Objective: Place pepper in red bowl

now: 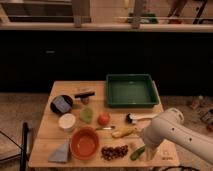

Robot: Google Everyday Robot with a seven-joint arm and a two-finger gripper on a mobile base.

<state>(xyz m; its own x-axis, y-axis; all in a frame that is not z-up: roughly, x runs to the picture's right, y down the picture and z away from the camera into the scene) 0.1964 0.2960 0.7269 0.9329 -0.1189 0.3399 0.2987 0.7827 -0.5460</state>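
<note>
The dark-green pepper (137, 153) lies near the table's front edge, right of centre, with its right end hidden under my arm. My gripper (148, 151) is at the end of the white arm, low over the pepper's right end; I cannot tell whether it touches the pepper. The red bowl (85, 144) stands empty at the front left of the table, about a hand's width left of the pepper, with a bunch of dark grapes (114, 152) between them.
A green tray (131, 90) sits at the back right. Also on the table are a yellow banana (124, 132), a red tomato (103, 119), a pale green item (86, 115), a small white bowl (67, 121), a dark bowl (62, 104), a grey cloth (60, 152) and a white brush (138, 118).
</note>
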